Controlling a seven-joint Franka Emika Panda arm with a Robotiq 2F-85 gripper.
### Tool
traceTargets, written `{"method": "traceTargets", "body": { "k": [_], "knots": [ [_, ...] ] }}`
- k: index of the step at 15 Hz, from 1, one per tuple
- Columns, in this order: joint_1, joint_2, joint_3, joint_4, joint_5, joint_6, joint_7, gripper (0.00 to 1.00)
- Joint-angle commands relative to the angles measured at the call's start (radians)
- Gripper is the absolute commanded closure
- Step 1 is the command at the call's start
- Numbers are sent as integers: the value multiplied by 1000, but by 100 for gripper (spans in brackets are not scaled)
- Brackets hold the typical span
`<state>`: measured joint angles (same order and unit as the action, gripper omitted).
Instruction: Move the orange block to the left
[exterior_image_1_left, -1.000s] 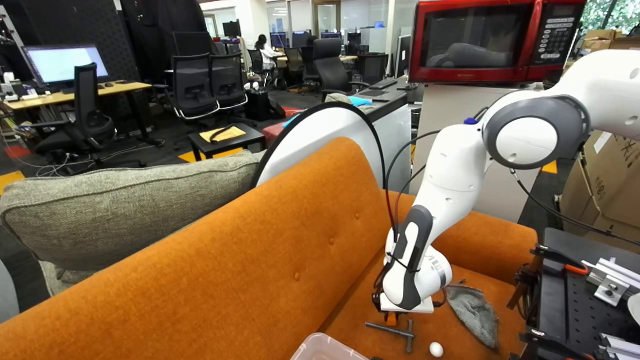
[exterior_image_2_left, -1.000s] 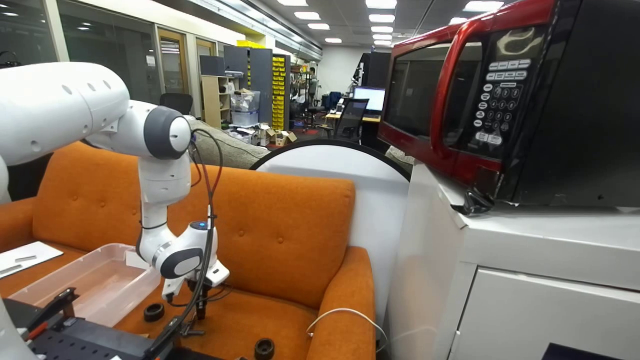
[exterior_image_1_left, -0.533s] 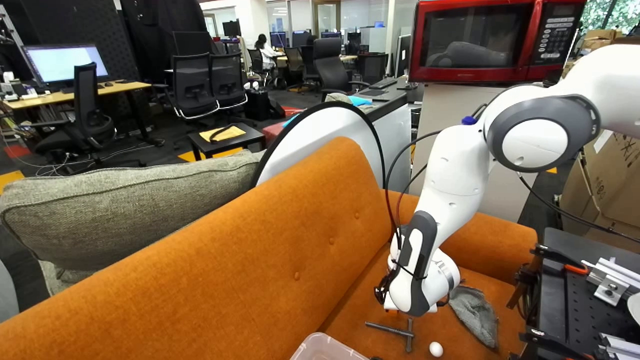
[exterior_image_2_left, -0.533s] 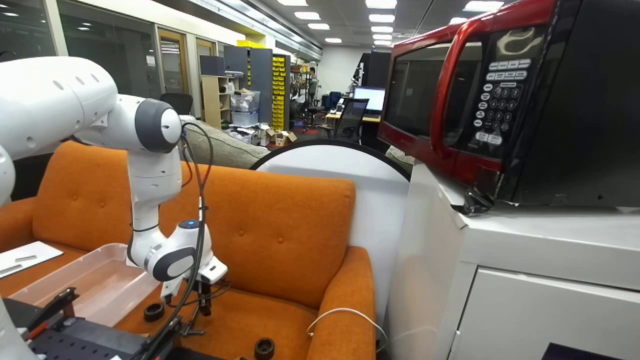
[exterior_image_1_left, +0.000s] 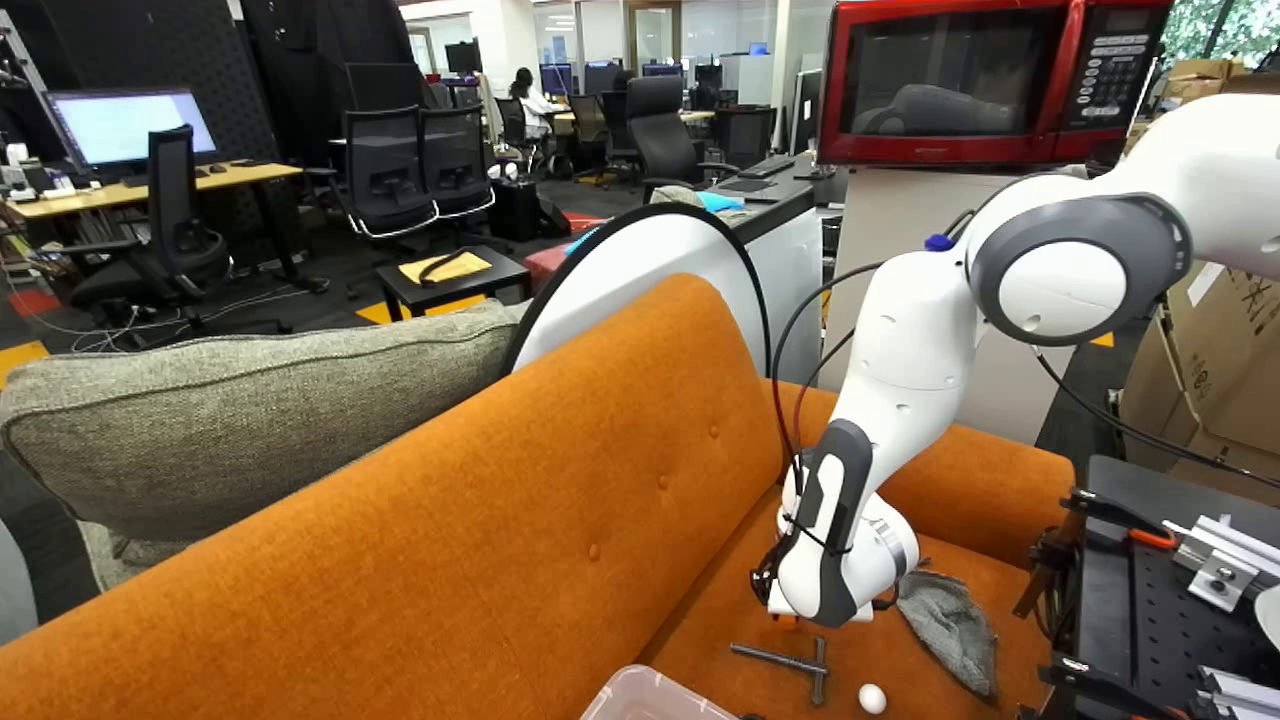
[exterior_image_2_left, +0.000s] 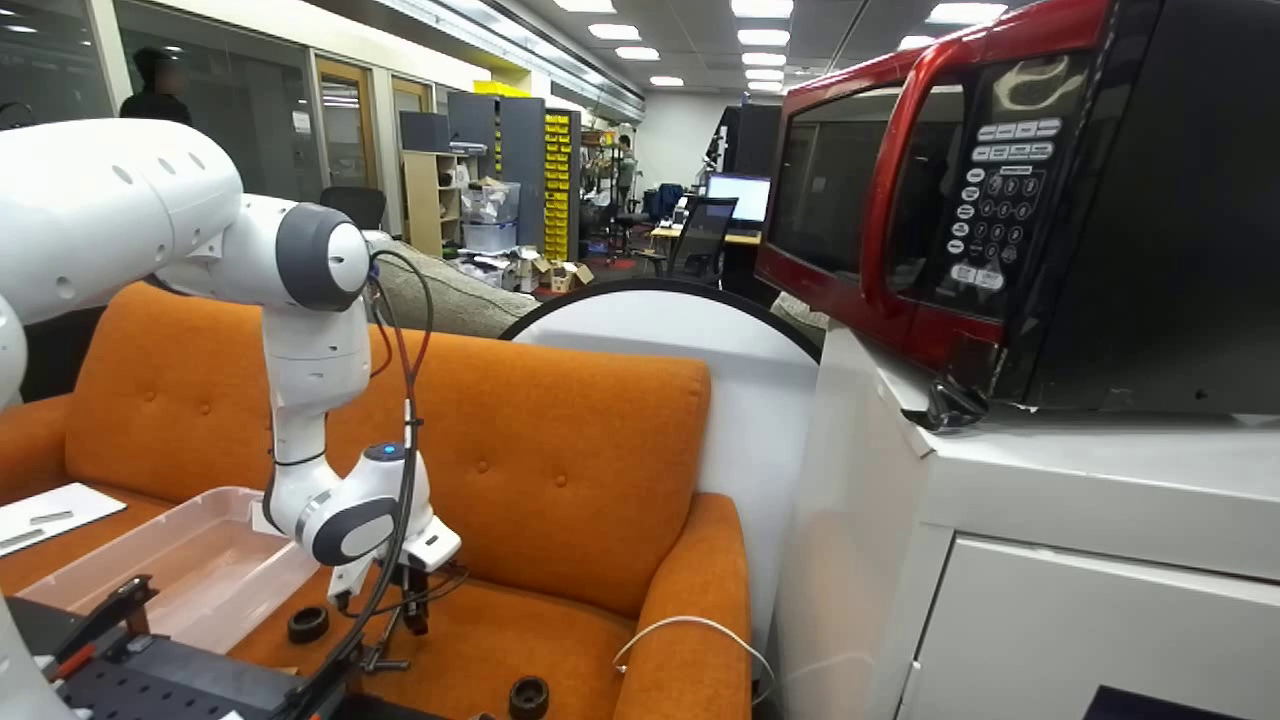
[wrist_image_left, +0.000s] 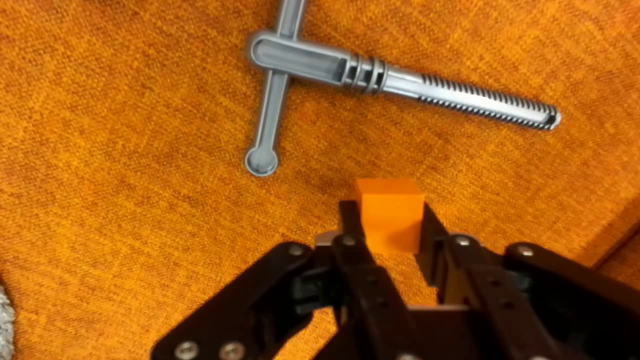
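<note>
Couch fabric (wrist_image_left: 125, 210) fills most of the wrist view, nearly matching the block (wrist_image_left: 392, 222), which sits just below and right of the frame's center and could be hard to track. The gripper (wrist_image_left: 390, 219) holds it, jaws pressed to two opposite sides; it seems lifted off that fabric. Its top edge juts past the fingertips (wrist_image_left: 351, 215), so a knock might twist it loose. Carried low toward the upper left, it could catch the rounded end of the tool (wrist_image_left: 400, 82); let go too high, it may tumble.
</note>
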<state>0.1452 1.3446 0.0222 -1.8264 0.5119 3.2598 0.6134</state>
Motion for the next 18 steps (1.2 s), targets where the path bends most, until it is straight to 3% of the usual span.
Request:
{"method": "traceTargets", "body": {
  "k": [1, 9, 10, 12, 18],
  "knots": [
    [-36, 25, 16, 42, -7, -38, -17, 93],
    [-45, 67, 39, 97, -25, -121, -29, 93],
    [-47, 66, 39, 97, -23, -122, -28, 81],
    [-40, 64, 31, 97, -18, -114, -23, 45],
    [-63, 29, 53, 62, -16, -63, -37, 5]
  ]
}}
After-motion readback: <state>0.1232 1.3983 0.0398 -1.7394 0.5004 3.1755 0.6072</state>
